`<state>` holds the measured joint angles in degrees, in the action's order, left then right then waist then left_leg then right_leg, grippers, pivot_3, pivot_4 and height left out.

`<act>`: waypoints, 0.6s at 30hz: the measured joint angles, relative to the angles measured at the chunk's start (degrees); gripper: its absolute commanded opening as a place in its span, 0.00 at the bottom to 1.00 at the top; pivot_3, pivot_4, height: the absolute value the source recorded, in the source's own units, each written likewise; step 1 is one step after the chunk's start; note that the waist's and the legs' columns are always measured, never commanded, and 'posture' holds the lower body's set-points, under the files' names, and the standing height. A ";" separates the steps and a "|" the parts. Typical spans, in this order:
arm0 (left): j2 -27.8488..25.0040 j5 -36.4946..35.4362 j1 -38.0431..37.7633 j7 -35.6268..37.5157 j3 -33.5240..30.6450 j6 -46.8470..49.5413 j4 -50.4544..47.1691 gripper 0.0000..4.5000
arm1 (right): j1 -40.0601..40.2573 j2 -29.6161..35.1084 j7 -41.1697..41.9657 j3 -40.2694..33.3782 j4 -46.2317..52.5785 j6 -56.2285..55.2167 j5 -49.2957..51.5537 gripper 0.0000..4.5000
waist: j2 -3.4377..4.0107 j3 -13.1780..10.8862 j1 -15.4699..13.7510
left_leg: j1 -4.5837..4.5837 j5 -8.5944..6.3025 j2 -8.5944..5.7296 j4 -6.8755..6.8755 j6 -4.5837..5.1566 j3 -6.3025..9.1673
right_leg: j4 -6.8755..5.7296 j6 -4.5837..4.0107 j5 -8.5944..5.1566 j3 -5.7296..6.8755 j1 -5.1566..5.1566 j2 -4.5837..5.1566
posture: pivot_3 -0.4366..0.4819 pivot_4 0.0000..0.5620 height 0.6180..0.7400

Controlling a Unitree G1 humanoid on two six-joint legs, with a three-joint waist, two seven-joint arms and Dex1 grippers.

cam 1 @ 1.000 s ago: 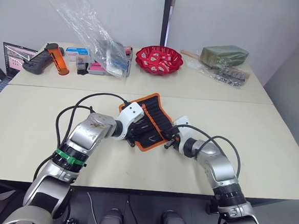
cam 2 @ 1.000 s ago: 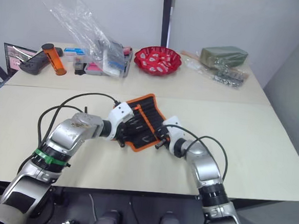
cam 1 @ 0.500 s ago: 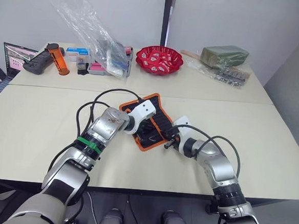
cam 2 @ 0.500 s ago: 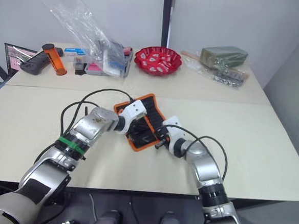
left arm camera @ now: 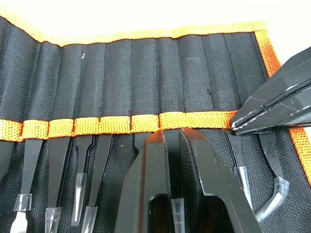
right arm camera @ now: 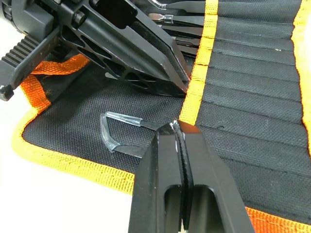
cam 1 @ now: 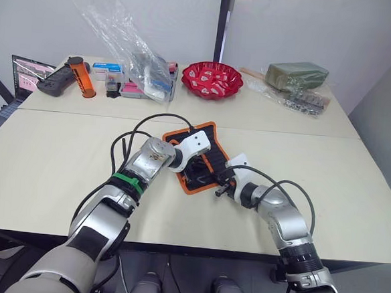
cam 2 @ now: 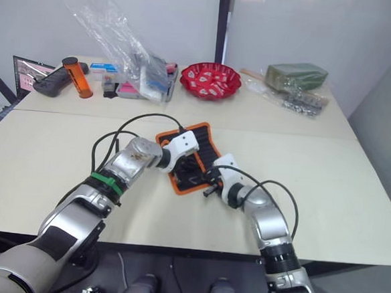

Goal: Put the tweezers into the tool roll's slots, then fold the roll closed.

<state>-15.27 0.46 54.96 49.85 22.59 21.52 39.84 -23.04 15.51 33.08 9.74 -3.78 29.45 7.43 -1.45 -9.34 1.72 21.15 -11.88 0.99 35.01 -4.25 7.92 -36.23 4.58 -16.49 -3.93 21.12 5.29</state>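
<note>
The left gripper point(left arm camera: 170, 141) reaches over the middle of the tool roll point(cam 1: 196, 160), which lies open on the near table point(cam 1: 40, 162); its fingers are pressed onto one of the tweezers point(left arm camera: 176, 204), seemingly seating it in its slot. To its right, the right gripper point(right arm camera: 177, 130) has its fingers pressed together, tips resting at the orange band by the end slots point(right arm camera: 252, 97), likely pinning the fabric. The tweezers sit in a row, points sheathed in clear caps; the curved end pair point(right arm camera: 121, 133) is beside the right gripper.
</note>
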 measured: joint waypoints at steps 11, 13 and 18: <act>-9.93 -2.77 -2.23 3.74 -6.69 12.94 -15.03 0.75 | -0.81 -0.18 0.72 0.97 -0.28 -0.02 0.10 0.00 | 0.03 0.00 1.02 | 0.04 -0.02 0.03 -0.22 0.04 0.01 | 0.00 -0.01 -0.01 -0.02 0.17 -0.02 | 0.48 0.27 1.00; -12.87 -2.97 -4.10 4.26 -8.14 15.22 -19.08 0.90 | -1.11 -0.20 0.84 1.04 -0.69 -0.03 0.10 0.00 | 0.04 0.01 1.03 | 0.02 -0.02 0.03 -0.22 0.04 0.01 | 0.00 -0.01 -0.01 -0.03 0.14 -0.02 | 0.48 0.27 1.00; -17.43 -4.24 -10.30 4.84 -9.58 20.50 -26.41 0.99 | -2.16 -0.11 1.63 1.04 -2.06 -0.10 0.10 0.00 | 0.04 0.01 1.02 | 0.00 -0.02 0.05 -0.20 0.04 0.01 | -0.05 -0.01 0.00 -0.03 0.14 -0.03 | 0.48 0.27 1.00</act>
<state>-32.70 -3.77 44.66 54.69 13.00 42.03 13.43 -25.21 15.39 34.71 10.78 -5.84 29.35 7.53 -1.41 -9.34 2.74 21.14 -11.90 1.04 34.82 -4.21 7.93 -36.28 4.56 -16.50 -3.95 21.26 5.26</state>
